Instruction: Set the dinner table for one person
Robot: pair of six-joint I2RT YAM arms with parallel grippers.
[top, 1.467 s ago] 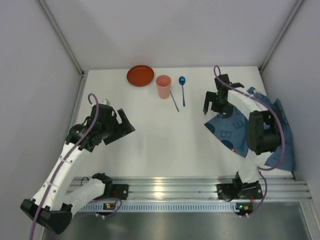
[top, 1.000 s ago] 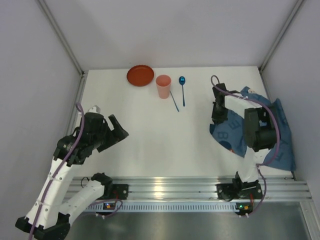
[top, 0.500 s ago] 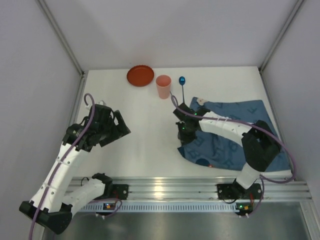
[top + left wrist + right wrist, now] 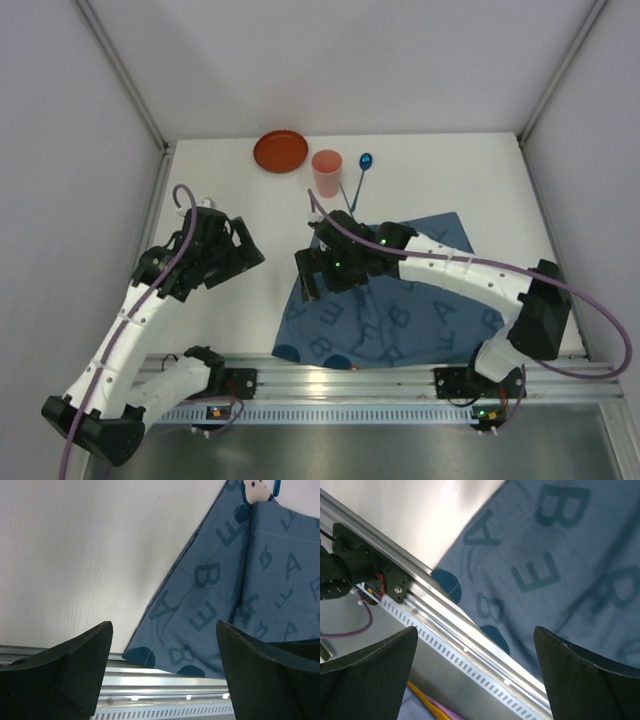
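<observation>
Top external view, with both wrist views. The dinner table (image 4: 230, 180) was the white top filling the workspace, its ribbed aluminium rail (image 4: 330, 375) running along the near edge. An orange plate (image 4: 281, 152), a pink cup (image 4: 326, 172) and a blue spoon (image 4: 364, 162) stood near the middle of the far edge, as in the earlier frames, although the spoon's handle now slanted toward the cup rather than pointing straight at the near edge.

The blue letter-printed mat (image 4: 400, 320) lay opened out over the near-right part of the table. Half a second earlier it had lain farther toward the right edge. A second before that it had been bunched up against that edge. Its near-left corner now reached the rail, which the left wrist view (image 4: 240, 590) and the right wrist view (image 4: 560, 555) confirmed.

The right gripper (image 4: 308, 280) had travelled leftward with the mat and hung above its left border, close to the table's centre. Its jaws were spread wide with nothing between them (image 4: 475, 630).

The left gripper (image 4: 243, 255) remained above bare table toward the left edge, well apart from the mat and nearly unmoved since the previous frame. Its jaws likewise stood wide apart and empty (image 4: 164, 625).
</observation>
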